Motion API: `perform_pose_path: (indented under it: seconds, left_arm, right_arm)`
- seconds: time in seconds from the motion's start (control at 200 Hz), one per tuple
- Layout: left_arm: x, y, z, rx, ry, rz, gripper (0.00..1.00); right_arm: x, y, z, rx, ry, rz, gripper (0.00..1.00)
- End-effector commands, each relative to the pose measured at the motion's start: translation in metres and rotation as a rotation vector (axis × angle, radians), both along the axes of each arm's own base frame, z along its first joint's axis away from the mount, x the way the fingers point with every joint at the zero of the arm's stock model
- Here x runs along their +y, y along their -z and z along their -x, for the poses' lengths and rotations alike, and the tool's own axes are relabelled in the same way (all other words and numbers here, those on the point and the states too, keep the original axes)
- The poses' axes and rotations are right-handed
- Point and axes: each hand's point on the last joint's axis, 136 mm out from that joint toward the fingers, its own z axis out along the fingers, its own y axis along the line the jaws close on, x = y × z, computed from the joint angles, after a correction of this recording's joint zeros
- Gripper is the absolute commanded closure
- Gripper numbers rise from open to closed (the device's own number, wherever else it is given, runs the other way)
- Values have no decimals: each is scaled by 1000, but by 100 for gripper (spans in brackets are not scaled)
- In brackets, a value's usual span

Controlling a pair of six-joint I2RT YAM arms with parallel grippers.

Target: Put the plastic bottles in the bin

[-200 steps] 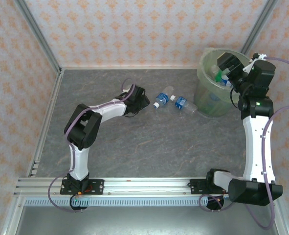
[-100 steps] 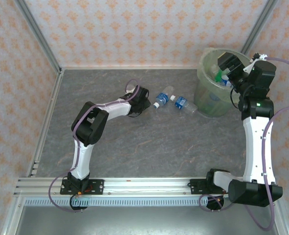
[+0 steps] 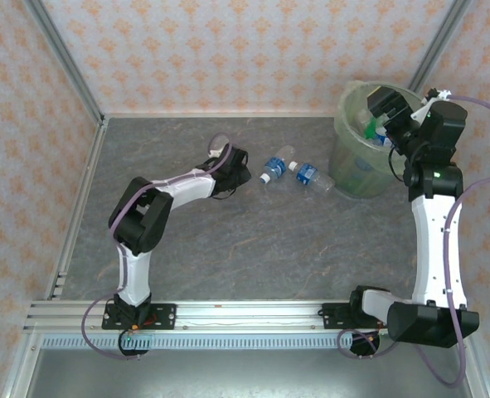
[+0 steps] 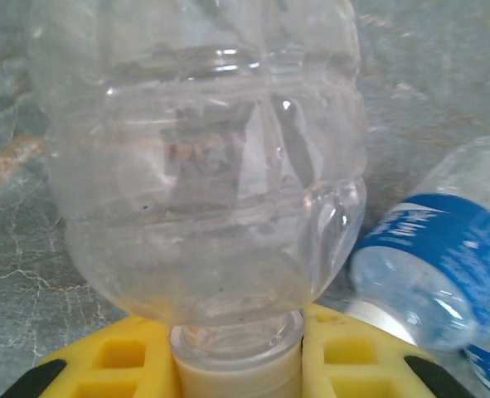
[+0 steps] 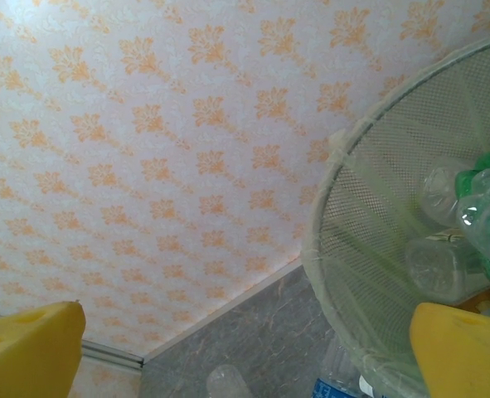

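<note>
The left tool [image 3: 236, 172] reaches out low over the middle of the grey marbled surface [image 3: 253, 249]; in its wrist view the yellow fingers [image 4: 104, 365] are drawn together on the neck of a clear bottle [image 4: 203, 166], one finger on each side of the pale cap, so the left tool [image 4: 236, 361] is clamped on that bottle (its crumpled, label-free body points away from the camera); whether the body rests on the surface I cannot tell.

Just to the right lies a blue-labelled bottle [image 4: 443, 249], just beside the held one; from above this blue-labelled bottle [image 3: 275, 165] lies on its side with its white cap toward the left tool, and a second blue-labelled bottle [image 3: 309, 175] lies next to it, near the foot of the bin [image 3: 350, 178].

The bin stands at the far right of the surface, a pale-green translucent bucket with a thin liner over its rim [image 5: 327, 207]; clear and green bottles [image 5: 456, 195] lie inside it.

The right tool [image 3: 385, 112] hangs over the bin's mouth; in its wrist view its two yellow fingers [image 5: 25, 352] stand far apart at the edges of the picture, the right tool [image 5: 245, 352] gripping nothing.
</note>
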Motion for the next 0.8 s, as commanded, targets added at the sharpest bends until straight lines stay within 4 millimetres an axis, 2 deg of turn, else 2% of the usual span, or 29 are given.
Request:
perform_pose_path:
  seconds: [0.0,0.075,0.1,0.22,0.435,0.646,0.796]
  left_arm:
    - [-3,-52,-1,-142,48,-29,80]
    - [-9,-70,2,-194,92,-47,80]
    - [-11,-77,4,-216,109,-52,80]
    - [-28,-113,11,-330,221,-81,80]
    - [-54,-169,32,-508,413,-122,80]
    - [-72,-204,55,-623,520,-118,80]
    - [-86,-216,71,-653,588,-130,80]
  right_arm:
    - [9,-15,-4,-53,-47,-11,0]
    - [17,-24,-1,-77,-77,-5,0]
    - [18,-18,-9,-58,-85,-8,0]
    - [33,-20,-14,-62,-141,-5,0]
    - [81,-25,-14,-93,-268,130,0]
    - [127,-17,-17,-72,-422,185,0]
    - [145,-10,-20,-32,-488,174,0]
